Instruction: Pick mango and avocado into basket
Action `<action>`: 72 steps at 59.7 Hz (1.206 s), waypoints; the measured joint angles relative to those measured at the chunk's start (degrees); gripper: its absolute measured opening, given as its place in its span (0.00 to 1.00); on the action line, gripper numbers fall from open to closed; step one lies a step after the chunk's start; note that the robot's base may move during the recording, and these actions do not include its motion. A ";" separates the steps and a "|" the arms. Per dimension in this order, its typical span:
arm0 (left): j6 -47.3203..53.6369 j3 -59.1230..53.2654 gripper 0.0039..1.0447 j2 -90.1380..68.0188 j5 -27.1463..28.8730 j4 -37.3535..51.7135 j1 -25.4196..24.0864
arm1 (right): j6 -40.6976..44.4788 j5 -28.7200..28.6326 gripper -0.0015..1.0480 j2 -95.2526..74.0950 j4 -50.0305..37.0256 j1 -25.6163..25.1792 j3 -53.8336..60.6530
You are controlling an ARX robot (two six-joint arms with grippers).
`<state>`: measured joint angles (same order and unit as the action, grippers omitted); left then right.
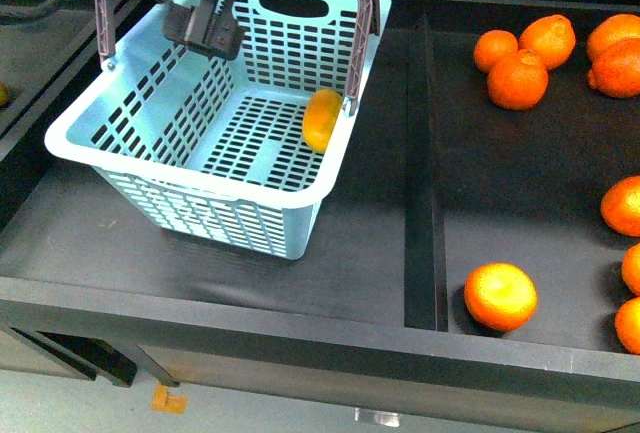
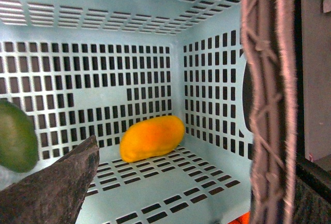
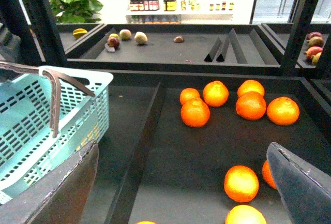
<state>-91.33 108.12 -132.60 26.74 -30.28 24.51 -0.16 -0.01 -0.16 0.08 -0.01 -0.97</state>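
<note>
Nearest our body camera, one tangerine (image 1: pixel 500 296) sits alone in the black tray (image 1: pixel 540 203) to the right of the basket (image 1: pixel 130 158), across a raised divider (image 1: pixel 422 173). Farther back in that tray, several more tangerines (image 1: pixel 517 79) cluster together, well apart from the basket.

We reference all task items to the basket. It sits tilted, with both brown handles (image 1: pixel 360 33) swung up. The mango (image 1: pixel 322 119) rests on the basket floor, touching its right-hand wall; our left wrist camera shows the same mango (image 2: pixel 152 138) lying in a floor corner.

Our left gripper (image 1: pixel 205 28) hangs above the basket's far left rim. Two dark fingers are visible in its wrist view, with the avocado (image 2: pixel 16 136) just beside one at the frame edge. We cannot tell whether this gripper has hold of the avocado, nor how far it is open.

Our right gripper (image 3: pixel 186 182) is spread wide and carries nothing. It hovers over the tangerine tray, beside the basket (image 3: pixel 36 115).
</note>
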 joint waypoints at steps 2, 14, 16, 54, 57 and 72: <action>-0.07 -1.55 0.92 2.03 0.72 -0.94 0.46 | 0.00 0.00 0.92 0.00 0.00 0.00 0.00; 1.79 -12.15 0.92 13.99 6.45 -2.86 3.21 | 0.00 0.00 0.92 0.00 0.00 0.00 0.00; 2.60 -14.16 0.92 15.85 7.65 -3.06 3.65 | 0.00 0.00 0.92 0.00 0.00 0.00 0.00; 90.12 -90.64 0.02 57.90 -15.34 86.88 -12.66 | 0.00 0.04 0.92 0.00 0.00 0.00 0.00; 90.25 -92.39 0.02 60.08 -16.28 86.79 -13.55 | 0.00 0.02 0.92 0.00 0.00 0.00 0.00; 90.49 -100.26 0.02 72.26 -20.46 82.16 -17.79 | 0.00 0.04 0.92 0.00 0.00 0.00 0.00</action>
<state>-0.84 7.86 -60.34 6.28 51.88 6.72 -0.16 0.03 -0.16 0.08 -0.01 -0.97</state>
